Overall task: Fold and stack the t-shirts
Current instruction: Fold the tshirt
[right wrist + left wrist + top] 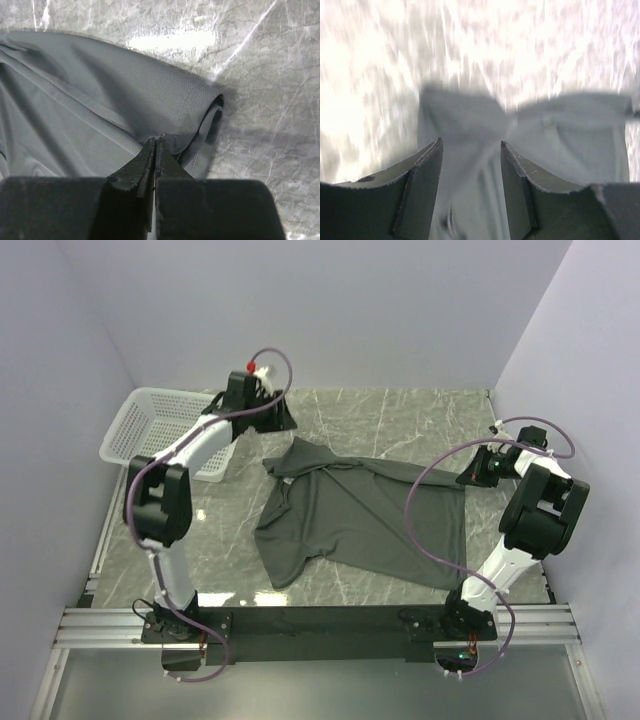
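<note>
The t-shirt (360, 520) lies spread out in the middle of the desk (400, 410), its long axis running from the neck at 9 o'clock to the hem at 3. My left gripper (470, 145) hangs with its jaws apart above the far sleeve, which sits at its 5 o'clock, and I see nothing in its grip. My right gripper (156, 140) is closed, pinching cloth at the 3 o'clock edge. I judge it better placed to carry a fold toward 9.

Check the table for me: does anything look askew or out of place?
The t-shirt lies skewed and rumpled rather than spread flat: its far-left corner is bunched near the open left pincer, and creases run across the body. The right pincer is shut on the fabric at the far corner of the bottom hem. Nothing looks spilled or damaged.
</note>
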Controlling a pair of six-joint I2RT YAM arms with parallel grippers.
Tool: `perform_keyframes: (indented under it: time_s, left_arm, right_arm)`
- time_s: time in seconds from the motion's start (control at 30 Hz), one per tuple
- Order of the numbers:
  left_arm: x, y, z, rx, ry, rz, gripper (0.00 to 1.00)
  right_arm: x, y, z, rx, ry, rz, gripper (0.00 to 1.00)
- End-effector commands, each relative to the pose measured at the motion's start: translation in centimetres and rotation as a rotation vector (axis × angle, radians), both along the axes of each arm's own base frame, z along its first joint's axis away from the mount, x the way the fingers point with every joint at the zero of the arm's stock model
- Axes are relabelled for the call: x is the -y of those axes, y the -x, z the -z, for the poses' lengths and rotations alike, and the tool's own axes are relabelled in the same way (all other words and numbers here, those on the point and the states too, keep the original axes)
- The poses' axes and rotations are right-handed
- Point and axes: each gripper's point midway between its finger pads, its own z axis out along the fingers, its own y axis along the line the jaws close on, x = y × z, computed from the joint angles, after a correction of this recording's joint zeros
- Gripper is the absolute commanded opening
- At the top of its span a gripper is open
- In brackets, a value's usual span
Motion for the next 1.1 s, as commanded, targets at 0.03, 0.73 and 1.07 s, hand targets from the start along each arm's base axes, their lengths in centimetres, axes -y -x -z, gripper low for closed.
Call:
perform_keyframes:
  time_s: [0.03,0.73,1.07]
  left_arm:
    - [1.2,-4.9,1.5,0.014,-0.034,0.000,0.54]
    - [2.0,-7.4,10.3,-0.130,-0.126,0.026,0.53]
    - [2.0,-7.3,12.0,-0.161,-0.162,0.002,0.25]
  right_arm:
    - [-0.5,-0.5,-0.6,0.027,-0.006,-0.027,0.00]
    - [-0.6,-0.6,-0.1,0.013,-0.018,-0.022,0.00]
    - [-0.5,-0.7,-0.3,0.017,-0.020,-0.024,0.00]
